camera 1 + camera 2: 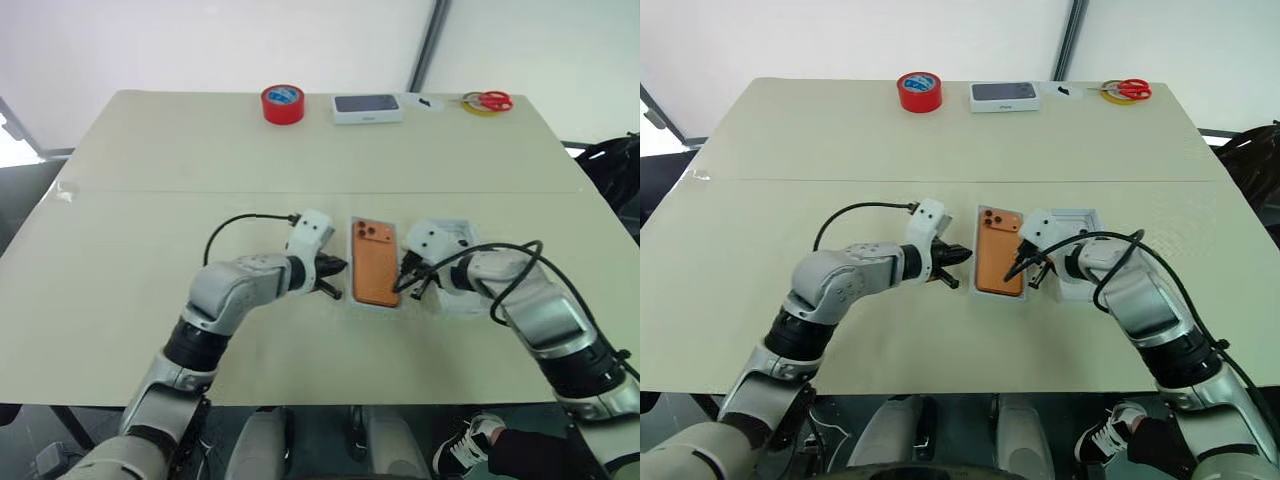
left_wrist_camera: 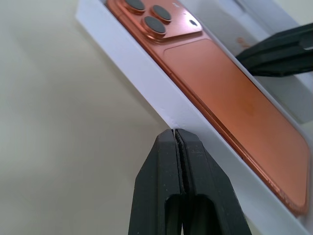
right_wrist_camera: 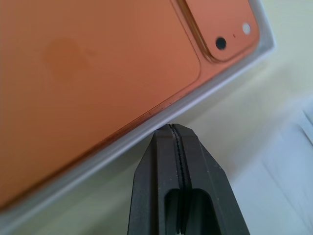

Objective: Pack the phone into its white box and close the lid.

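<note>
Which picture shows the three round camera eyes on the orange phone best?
The left wrist view: the three lenses on the phone sit big and clear near the white box edge. The head views show them as small dots on the phone's far corner. The right wrist view shows the camera bump's corner, with no big lens.

The phone lies back-up in the white box at mid-table, hemmed in on both long sides. The left gripper, fingers pressed together, stands at the box's left wall about midway along it. The right gripper, likewise closed, stands at the right wall. Just right of the box, partly under the right arm, lies the lid, narrowing that side further. From above, the phone is open to reach, and so is the box's far end. Along the far edge stand a red tape roll, a dark-topped white box and scissors, well apart from the work. The wide table to the left and the near strip lie free.
</note>
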